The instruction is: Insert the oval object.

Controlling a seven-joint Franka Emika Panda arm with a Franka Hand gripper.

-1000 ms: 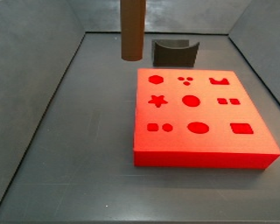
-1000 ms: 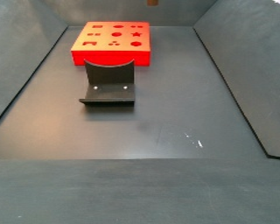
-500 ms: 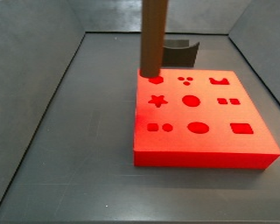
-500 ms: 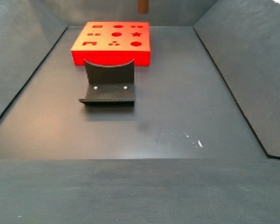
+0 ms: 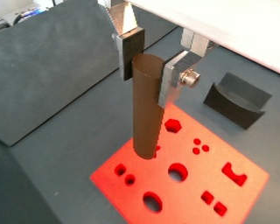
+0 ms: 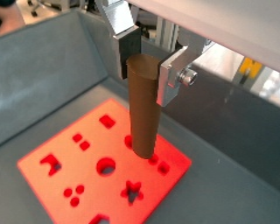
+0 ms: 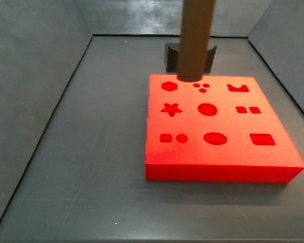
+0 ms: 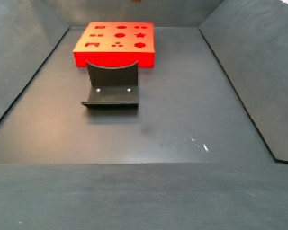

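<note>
So the gripper (image 5: pixel 149 59) is sitting above the red block (image 5: pixel 184 179) and it's clamped onto the top end of the oval object (image 5: pixel 145 109), the long brown peg. In both wrist views you can see the flat silver fingers (image 5: pixel 178 77) pressing on either side of the peg's upper part (image 6: pixel 143 70), with the rest of the peg hanging straight down from between them toward the block's top face (image 6: pixel 101 166). The peg looks upright, no obvious tilt. Its lower end is over the block, near the cutouts, but I can't tell from the wrist views if the tip is actually touching the surface or just above it. In a side view the peg (image 7: pixel 197 38) comes down from the top edge of the frame, gripper itself out of shot there, and its bottom end sits right around the block's far edge (image 7: pixel 218 119), in front of the dark fixture (image 7: pixel 180 52). In a side view from the opposite end, the fixture (image 8: pixel 112 84) stands on the grey floor right in front of the block (image 8: pixel 115 45), and the peg isn't really visible in that one.
</note>
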